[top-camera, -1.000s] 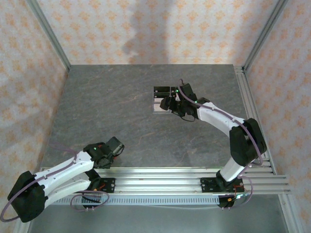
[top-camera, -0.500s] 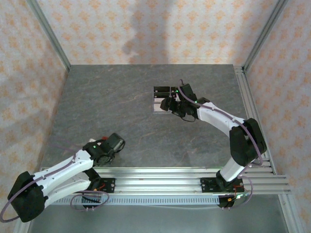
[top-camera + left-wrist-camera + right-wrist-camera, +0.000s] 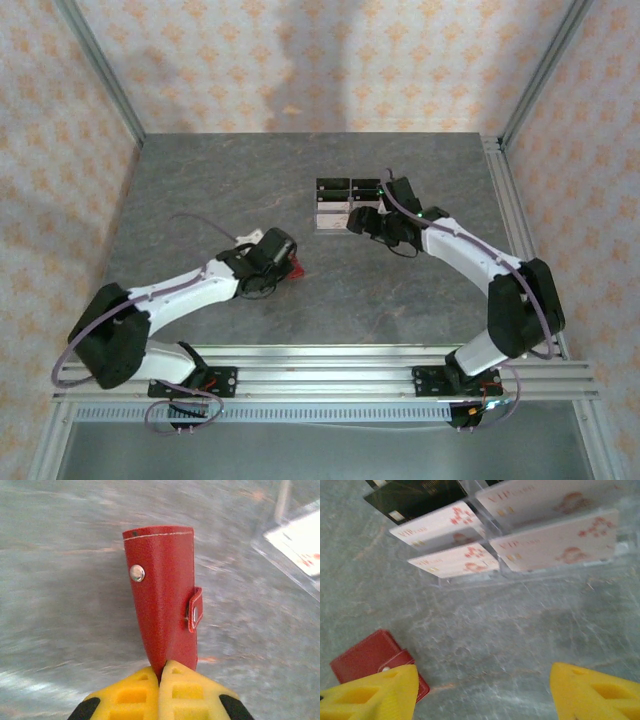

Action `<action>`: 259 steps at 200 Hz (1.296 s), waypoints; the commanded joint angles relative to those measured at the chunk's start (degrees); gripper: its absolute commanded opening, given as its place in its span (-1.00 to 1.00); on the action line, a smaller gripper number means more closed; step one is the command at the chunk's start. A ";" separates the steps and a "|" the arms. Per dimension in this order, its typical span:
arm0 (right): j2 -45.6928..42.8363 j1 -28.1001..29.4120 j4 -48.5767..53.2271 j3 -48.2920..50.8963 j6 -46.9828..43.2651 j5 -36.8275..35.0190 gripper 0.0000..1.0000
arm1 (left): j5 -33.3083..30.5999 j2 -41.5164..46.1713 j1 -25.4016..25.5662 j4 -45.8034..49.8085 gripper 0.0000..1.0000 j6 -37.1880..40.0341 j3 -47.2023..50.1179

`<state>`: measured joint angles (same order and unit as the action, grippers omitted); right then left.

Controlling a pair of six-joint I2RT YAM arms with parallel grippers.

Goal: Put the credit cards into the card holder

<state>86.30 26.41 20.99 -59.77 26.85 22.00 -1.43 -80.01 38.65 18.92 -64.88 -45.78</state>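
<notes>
Credit cards [image 3: 555, 542] lean in the clear stand [image 3: 470, 581] straight ahead of the right hand [image 3: 482, 692], which is spread and holds nothing, so that arm is the nearer. The left hand [image 3: 160, 680] pinches one end of the red card holder [image 3: 162, 595], whose long axis points away from its fingers, above the tabletop [image 3: 220, 190].

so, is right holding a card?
No: the right gripper is open with nothing between its fingers, and the cards sit in the clear stand.
</notes>
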 commanded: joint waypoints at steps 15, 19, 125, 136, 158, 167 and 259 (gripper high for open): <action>-4.39 0.07 1.83 4.98 -0.48 -1.37 0.40 | 10.67 -4.74 0.70 -15.69 -1.00 15.73 -2.23; -4.75 0.11 1.73 5.59 -0.31 -1.27 0.40 | 11.64 -5.30 0.71 -16.75 -1.00 16.68 -2.19; -0.90 9.39 2.02 5.01 2.94 -8.65 0.18 | 25.15 -12.53 0.72 -31.56 -1.00 21.38 -0.92; -0.01 9.54 2.30 4.20 2.86 -9.32 0.16 | 25.50 -12.36 0.72 -31.90 -1.00 21.18 -0.85; 1.29 9.53 2.52 2.65 2.27 -10.70 0.13 | 26.03 -12.19 0.72 -32.32 -1.00 20.85 -0.74; 1.65 9.54 2.48 2.09 1.99 -10.81 0.13 | 26.13 -12.18 0.72 -32.28 -1.00 20.76 -0.86; 4.48 9.59 2.00 1.95 1.32 -10.77 -0.04 | 26.16 -11.57 0.72 -31.22 -1.00 20.76 -2.01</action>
<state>90.98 35.70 22.33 -58.08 28.71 13.23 23.86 -92.55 38.79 -11.33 -44.91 -46.46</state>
